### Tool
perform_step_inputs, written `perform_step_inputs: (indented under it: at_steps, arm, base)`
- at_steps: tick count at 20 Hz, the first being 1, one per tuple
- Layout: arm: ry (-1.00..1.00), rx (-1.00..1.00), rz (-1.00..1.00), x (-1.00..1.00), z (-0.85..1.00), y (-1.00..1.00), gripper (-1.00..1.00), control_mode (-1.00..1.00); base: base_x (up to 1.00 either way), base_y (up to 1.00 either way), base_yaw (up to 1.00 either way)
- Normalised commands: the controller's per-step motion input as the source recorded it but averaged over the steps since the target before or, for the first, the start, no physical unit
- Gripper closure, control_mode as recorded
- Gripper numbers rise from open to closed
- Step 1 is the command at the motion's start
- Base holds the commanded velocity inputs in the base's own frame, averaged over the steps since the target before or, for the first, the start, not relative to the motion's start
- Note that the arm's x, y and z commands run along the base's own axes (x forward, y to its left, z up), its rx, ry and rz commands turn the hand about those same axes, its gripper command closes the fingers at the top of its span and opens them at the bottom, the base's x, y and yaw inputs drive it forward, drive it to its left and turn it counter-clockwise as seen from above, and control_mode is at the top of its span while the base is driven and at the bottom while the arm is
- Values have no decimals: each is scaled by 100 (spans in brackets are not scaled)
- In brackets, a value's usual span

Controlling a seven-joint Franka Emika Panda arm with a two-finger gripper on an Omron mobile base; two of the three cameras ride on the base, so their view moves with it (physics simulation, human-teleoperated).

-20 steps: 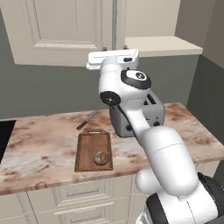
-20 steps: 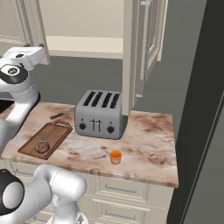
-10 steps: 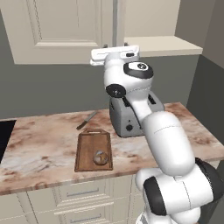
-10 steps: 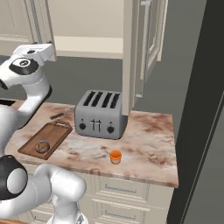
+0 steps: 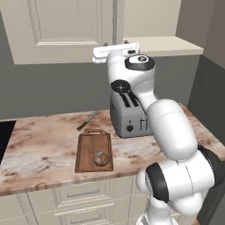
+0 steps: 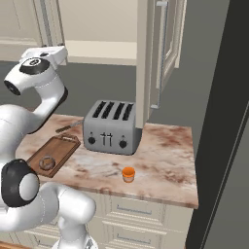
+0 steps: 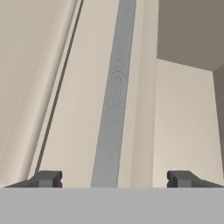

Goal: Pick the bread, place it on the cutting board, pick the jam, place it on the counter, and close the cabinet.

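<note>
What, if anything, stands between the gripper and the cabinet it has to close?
Nothing visible does. The gripper, jaws open, is up at the cabinet, with its cream panel straight ahead in the hand view. The toaster sits lower on the counter, out of the way.

A grey wall (image 5: 61,92) backs the kitchen. Cream drawers (image 6: 146,214) with horizontal handles run below, and a dark tall panel (image 6: 228,121) stands at the right.
</note>
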Motion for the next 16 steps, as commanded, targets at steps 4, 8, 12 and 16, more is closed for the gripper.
perform_step_inputs:
  at_steps: [4,8,12,16]
  arm:
    - [0,0,4,22,0,0,-100,-100]
    - [0,0,4,26,0,0,-100,-100]
    - [0,0,3,30,0,0,-100,-100]
    - [0,0,3,31,0,0,-100,-100]
  base:
    - [0,0,0]
    - [0,0,0]
    - [0,0,0]
    - [0,0,0]
